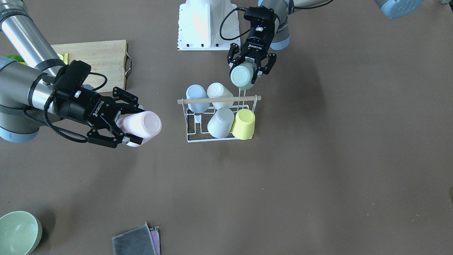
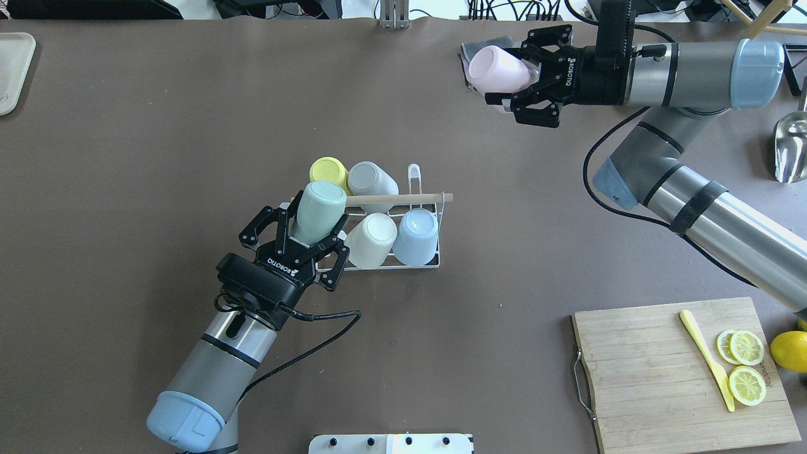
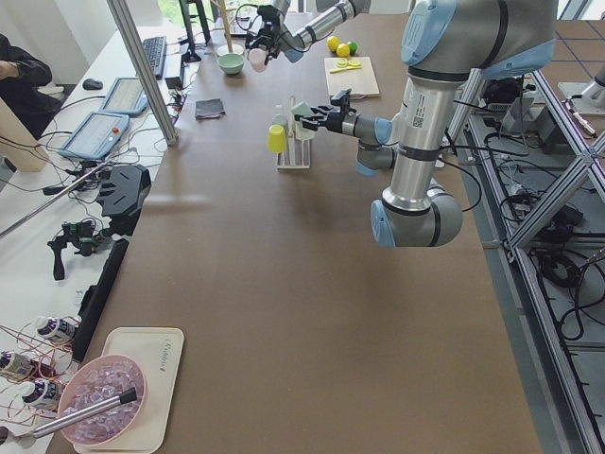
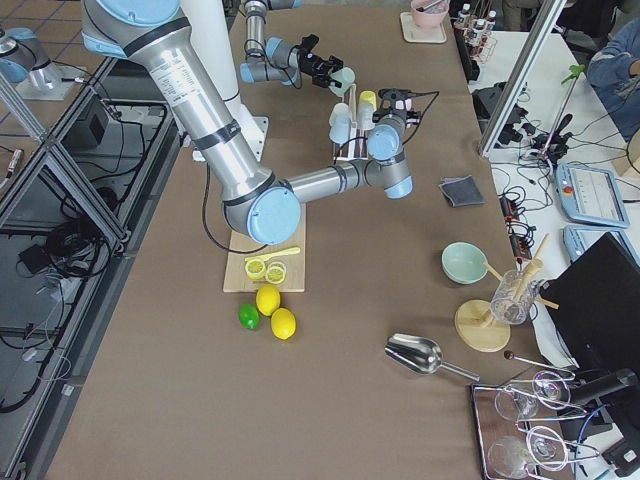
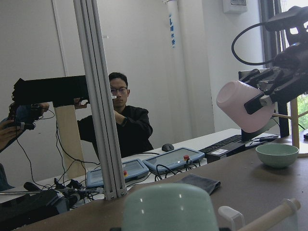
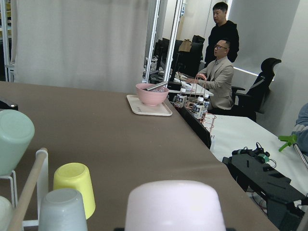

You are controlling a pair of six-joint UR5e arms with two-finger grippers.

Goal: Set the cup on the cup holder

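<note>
The cup holder (image 2: 403, 199) stood at mid-table, a white wire rack with one wooden rod across its top. Nearest the robot, on its right, lay one wooden cutting board (image 2: 649, 372) carrying one yellow knife (image 2: 706, 356) and three lemon slices (image 2: 747, 347). Beside the board sat two whole lemons (image 4: 268, 298) and one lime (image 4: 248, 316). Farther in, the left end effector (image 2: 313, 236), with "ROBOTIQ" in white on its black body, was clamped on a mint cup (image 2: 321, 208). It held that cup tilted, base up, over the holder's left end in the near row; whether the cup touched a prong could not be told. Four cups sat upside down on the holder. A cream cup (image 2: 372, 238) and a pale blue cup (image 2: 416, 234) were in the near row. A yellow cup (image 2: 328, 171) and a grey cup (image 2: 372, 178) were in the far row. That made six cups in all, counting the two being held. Well beyond the holder, on the robot's right, the right end effector (image 2: 520, 79) bore the same "ROBOTIQ" lettering. It gripped a pink cup (image 2: 495, 69) on its side, above the table. At the far edge lay a folded grey cloth (image 1: 134, 241) and one green bowl (image 1: 17, 232).
</note>
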